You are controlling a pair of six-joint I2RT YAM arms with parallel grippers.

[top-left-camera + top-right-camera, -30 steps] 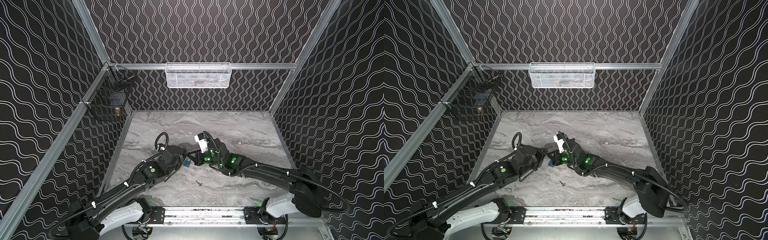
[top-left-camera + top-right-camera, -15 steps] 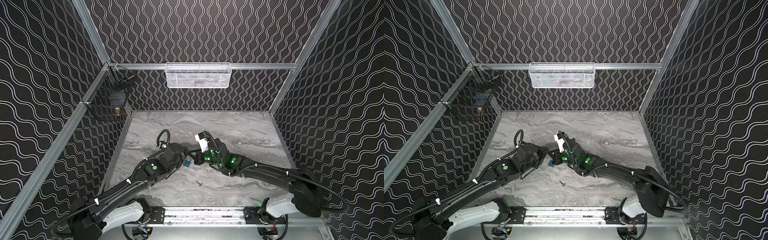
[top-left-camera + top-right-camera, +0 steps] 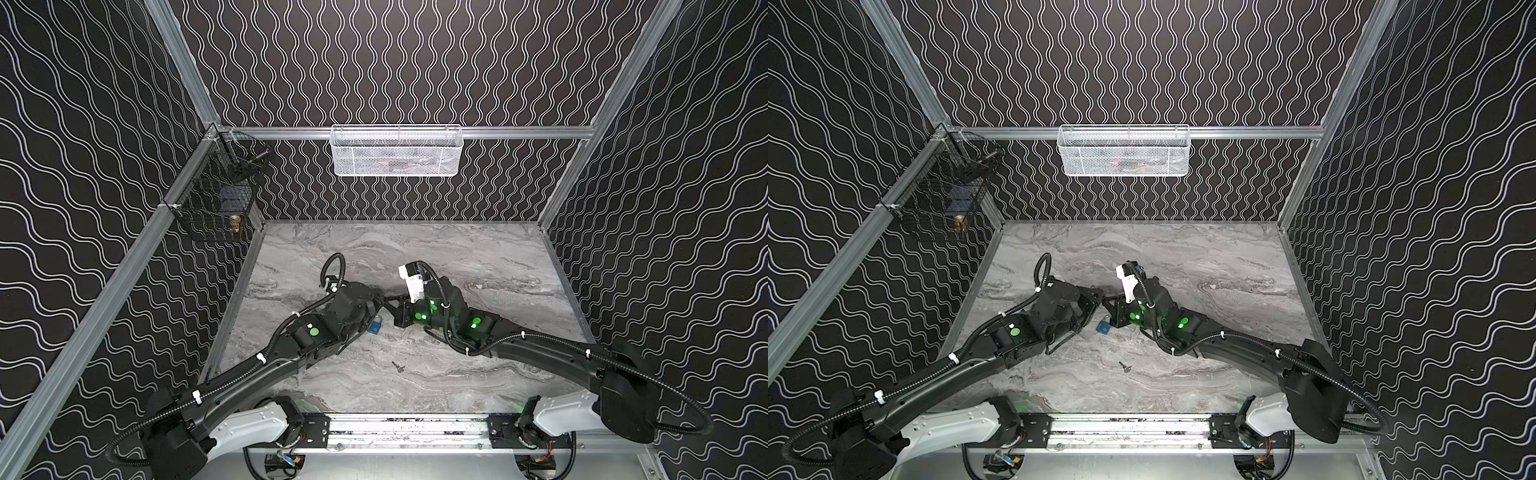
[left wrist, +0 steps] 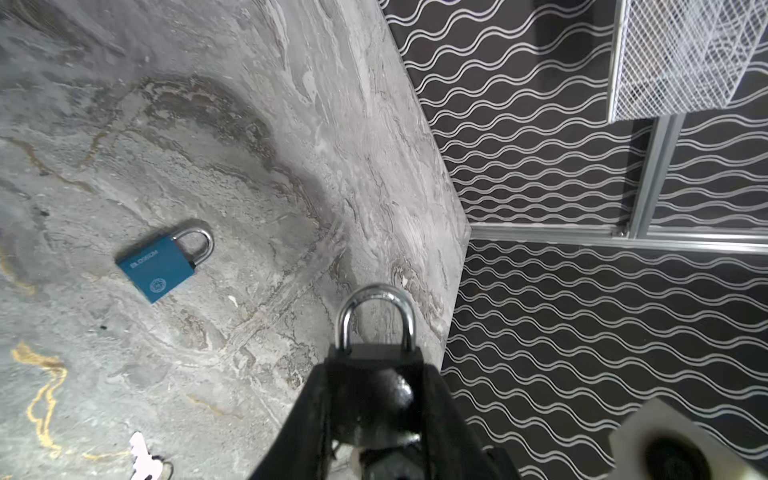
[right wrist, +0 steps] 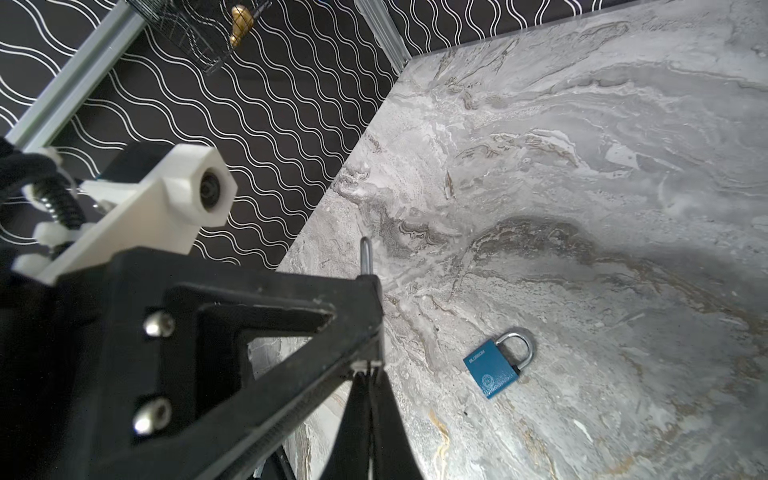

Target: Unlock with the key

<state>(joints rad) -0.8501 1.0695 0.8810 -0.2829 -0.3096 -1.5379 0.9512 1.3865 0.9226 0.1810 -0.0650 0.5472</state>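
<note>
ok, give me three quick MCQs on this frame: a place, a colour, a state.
1. The key lies: A) on the table B) in a basket C) on an arm.
2. The loose lock is: A) red B) blue C) green.
3. The left pincer is: A) open, empty B) shut on the black lock C) shut on the key.
1A: it lies on bare marble in both top views. 2B: blue body in both wrist views. 3B: it clamps the body, shackle protruding.
</note>
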